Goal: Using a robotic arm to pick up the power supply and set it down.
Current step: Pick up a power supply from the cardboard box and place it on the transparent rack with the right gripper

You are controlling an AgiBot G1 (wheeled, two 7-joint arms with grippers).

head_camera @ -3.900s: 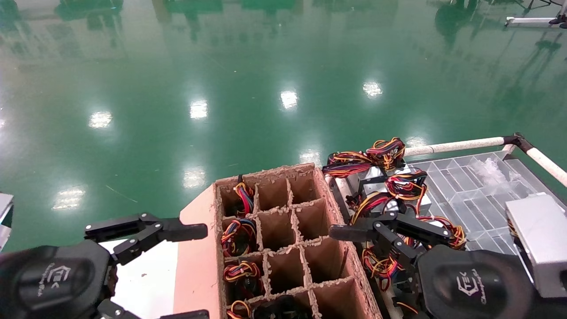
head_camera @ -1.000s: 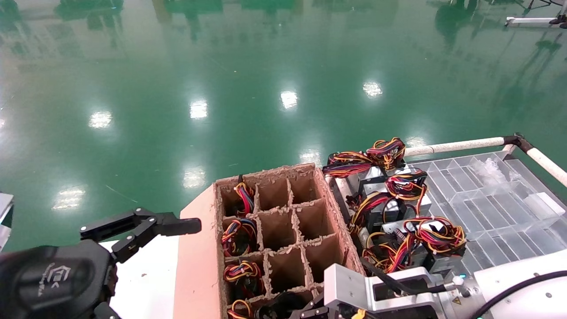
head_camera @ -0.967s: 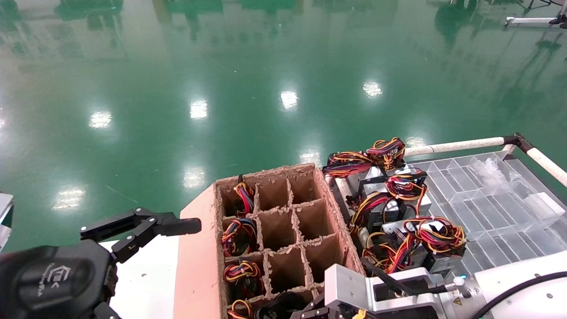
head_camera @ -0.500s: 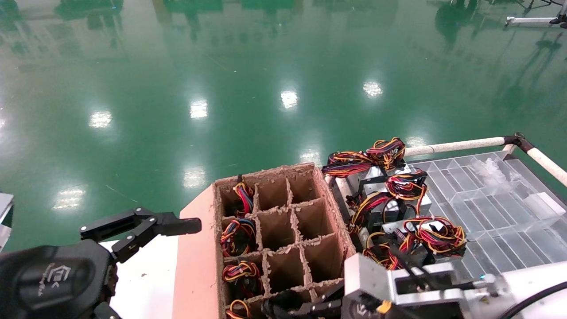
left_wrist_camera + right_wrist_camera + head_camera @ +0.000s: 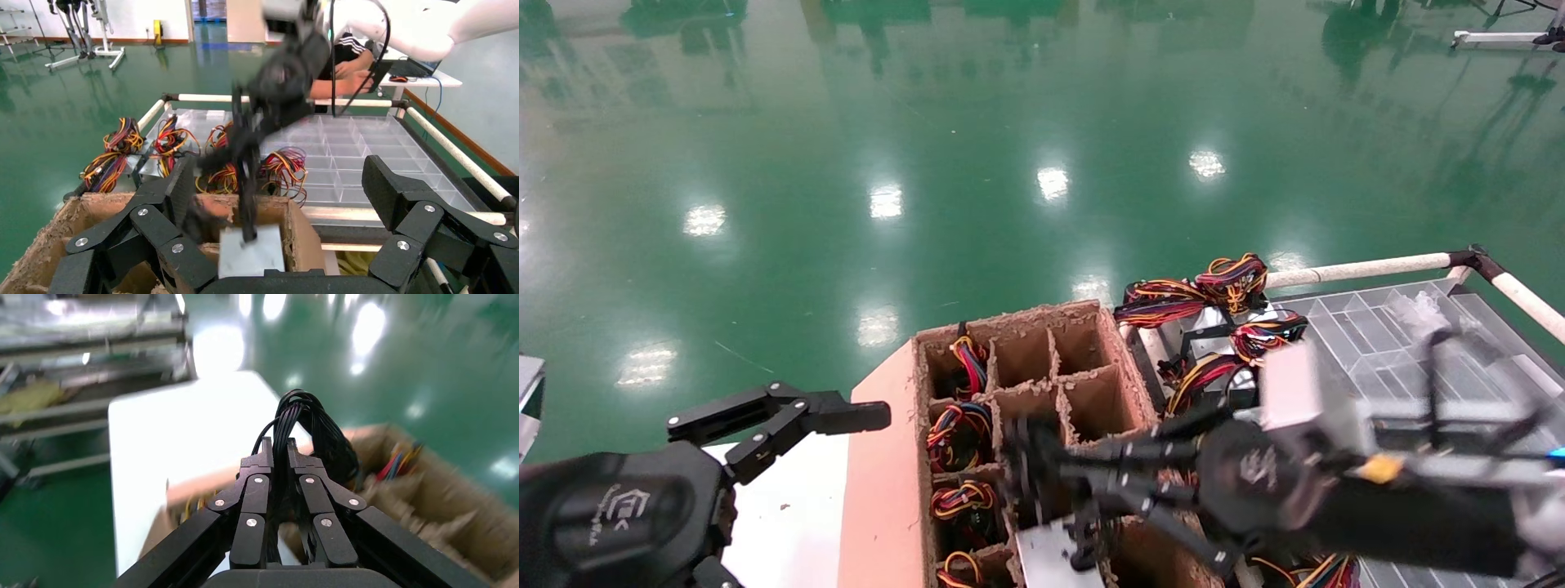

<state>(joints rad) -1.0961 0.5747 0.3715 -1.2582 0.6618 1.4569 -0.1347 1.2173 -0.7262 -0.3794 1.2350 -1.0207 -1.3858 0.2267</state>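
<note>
My right gripper [image 5: 1027,467] reaches left over the cardboard divider box [image 5: 1009,317] and is shut on a bundle of black cables [image 5: 318,425]. The power supply [image 5: 1052,560], a plain silver-grey box, hangs from those cables at the box's near cells. In the left wrist view the same silver box [image 5: 251,252] hangs at the mouth of a corner cell, under the right gripper [image 5: 245,211]. My left gripper [image 5: 281,184] is parked to the left of the carton, open and empty, one finger [image 5: 846,416] showing in the head view.
Several grey boxes with red-yellow wire bundles [image 5: 1228,282] lie on a clear compartment tray [image 5: 1385,343] right of the carton, inside a white pipe rail [image 5: 1361,267]. Some carton cells hold coloured wires [image 5: 959,431]. A white table top [image 5: 789,523] lies under my left arm.
The right arm has swung up and to the left from the bottom right, carrying the power supply by its black cables over the carton. The left arm has stayed still.
</note>
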